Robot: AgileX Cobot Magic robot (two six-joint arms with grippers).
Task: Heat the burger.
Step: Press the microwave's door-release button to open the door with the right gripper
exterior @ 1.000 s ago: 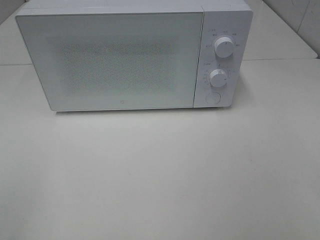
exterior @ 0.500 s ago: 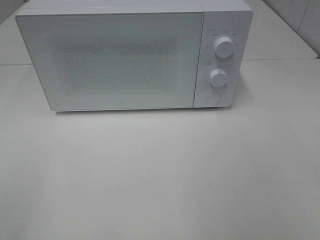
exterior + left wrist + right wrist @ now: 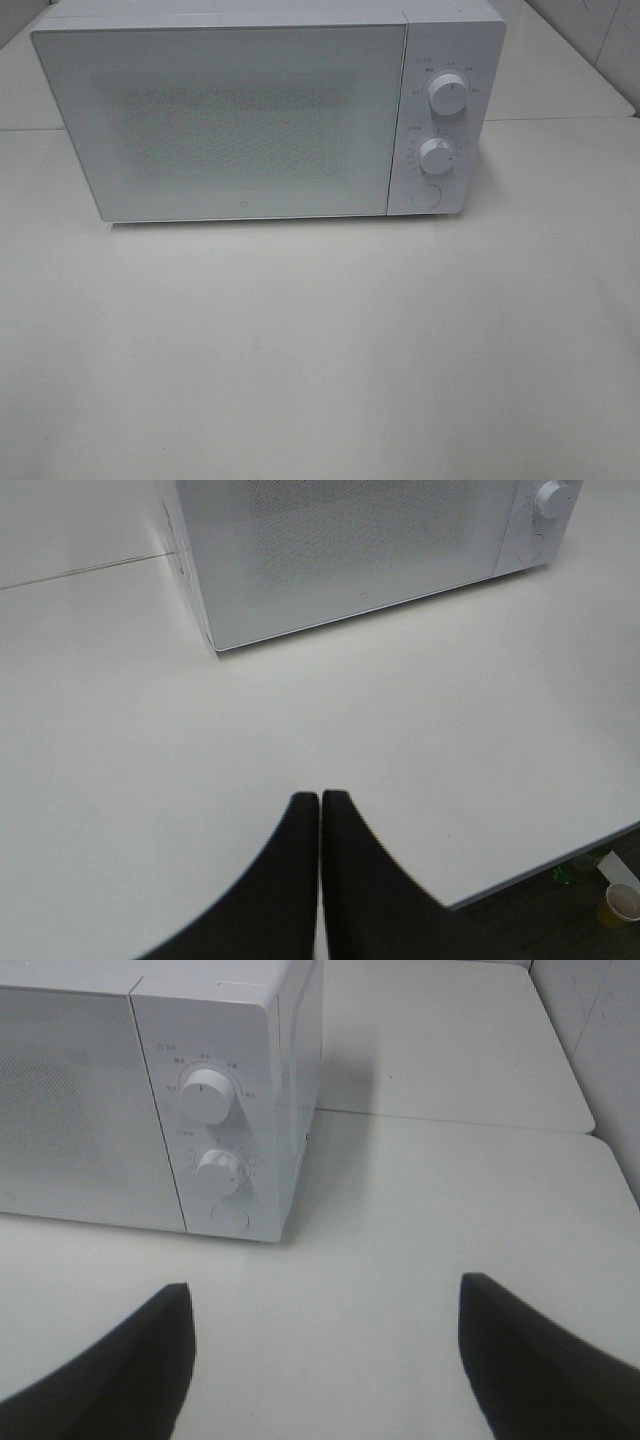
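Closest to me, the left gripper [image 3: 320, 798] hangs high over the white table [image 3: 320, 350], its two dark fingers [image 3: 290, 880] pressed flat together with nothing between them. The right gripper [image 3: 325, 1285] hovers over the same tabletop with its fingers spread wide apart, only bare table showing in the gap, so it holds nothing. Off the table's near edge, down on the floor, a paper cup [image 3: 622, 902] shows in the left wrist view. Farther back stands a white microwave [image 3: 240, 120], square to the room, its speckled door [image 3: 220, 125] closed flush. On the panel to the right of the door are an upper knob [image 3: 447, 95], a lower knob [image 3: 437, 156] beneath it, and a round button [image 3: 426, 197] at the bottom. The burger cannot be seen from any view, and whether it sits behind that frosted door I cannot tell. Behind the microwave a seam marks a second table [image 3: 450, 1040] butted against the first.
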